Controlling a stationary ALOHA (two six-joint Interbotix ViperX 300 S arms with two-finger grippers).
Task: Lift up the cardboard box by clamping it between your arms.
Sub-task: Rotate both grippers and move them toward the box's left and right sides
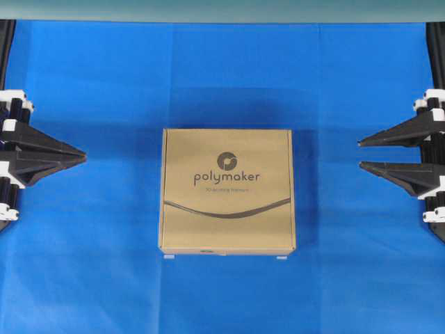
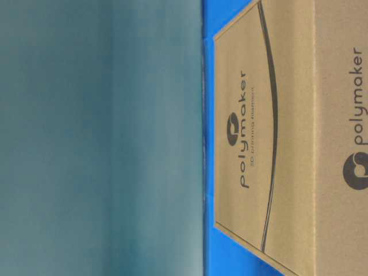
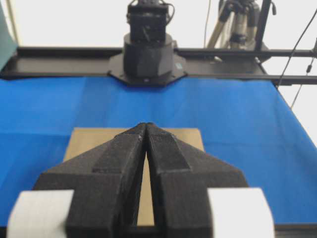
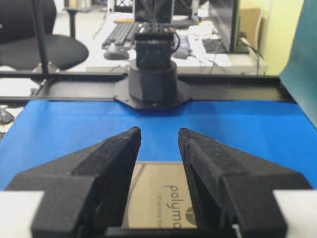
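Note:
The cardboard box [image 1: 227, 191] lies flat in the middle of the blue cloth, "polymaker" print facing up. It fills the right side of the table-level view [image 2: 270, 144]. My left gripper [image 1: 83, 157] hovers at the left edge, well short of the box, its black padded fingers meeting at the tips. In the left wrist view the left gripper [image 3: 147, 125] is shut on nothing, with the box [image 3: 79, 141] beyond it. My right gripper [image 1: 359, 154] is off to the right, also apart from the box. Its tips [image 4: 158, 131] stand apart, empty, with the box [image 4: 158, 193] showing through the gap.
Blue cloth [image 1: 104, 264] covers the table, with a teal backdrop [image 1: 222, 8] along the far edge. Two small white tabs [image 1: 169, 257] stick out under the box's near edge. Each wrist view shows the opposite arm's black base [image 3: 148, 54] [image 4: 153, 79] across the table.

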